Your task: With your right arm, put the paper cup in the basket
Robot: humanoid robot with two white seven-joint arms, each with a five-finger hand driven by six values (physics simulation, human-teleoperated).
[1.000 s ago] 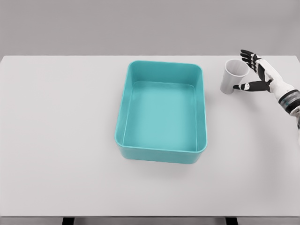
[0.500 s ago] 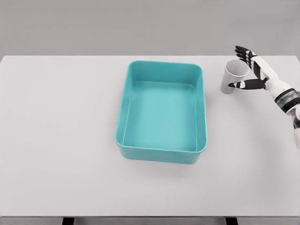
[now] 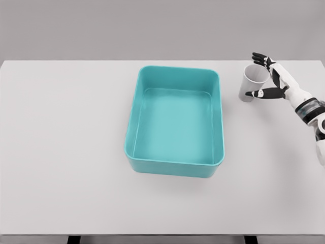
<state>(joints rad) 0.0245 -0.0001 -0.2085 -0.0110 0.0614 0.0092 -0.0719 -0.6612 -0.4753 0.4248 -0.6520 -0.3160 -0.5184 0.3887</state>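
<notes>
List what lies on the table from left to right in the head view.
Basket → paper cup → right hand, open around the cup.

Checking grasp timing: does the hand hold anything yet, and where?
Nothing held yet: the right hand is open around the paper cup's side.

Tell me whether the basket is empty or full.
Empty: the basket's bare teal floor shows all over, and the paper cup stands outside on the table.
</notes>
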